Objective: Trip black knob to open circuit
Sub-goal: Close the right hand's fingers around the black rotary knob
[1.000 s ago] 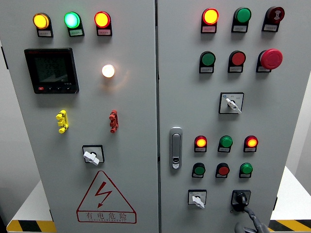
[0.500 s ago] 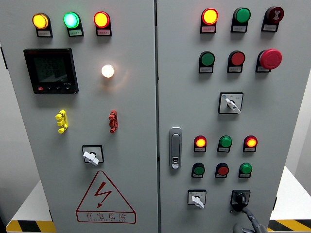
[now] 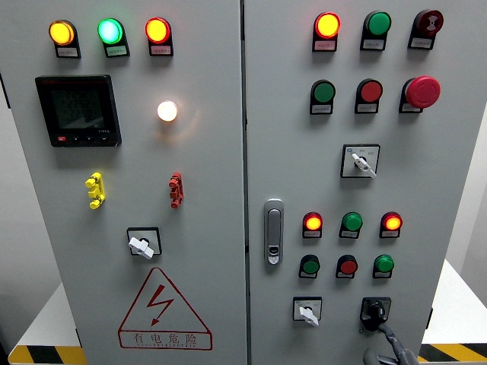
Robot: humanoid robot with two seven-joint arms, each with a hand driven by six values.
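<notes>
Knob (image 3: 374, 310), black, 1 rotary switch on cabinet panel (image 3: 335, 182), directly above right hand (image 3: 389, 351), whose fingertip (image 3: 383, 332) touches its lower edge; grasp indeterminate, hand mostly cropped; trip apparently not yet completed.

grey panel (image 3: 213, 251) — black knob (image 3: 374, 311), red mushroom button (image 3: 422, 91), red-triangle warning sign (image 3: 163, 312).
</notes>
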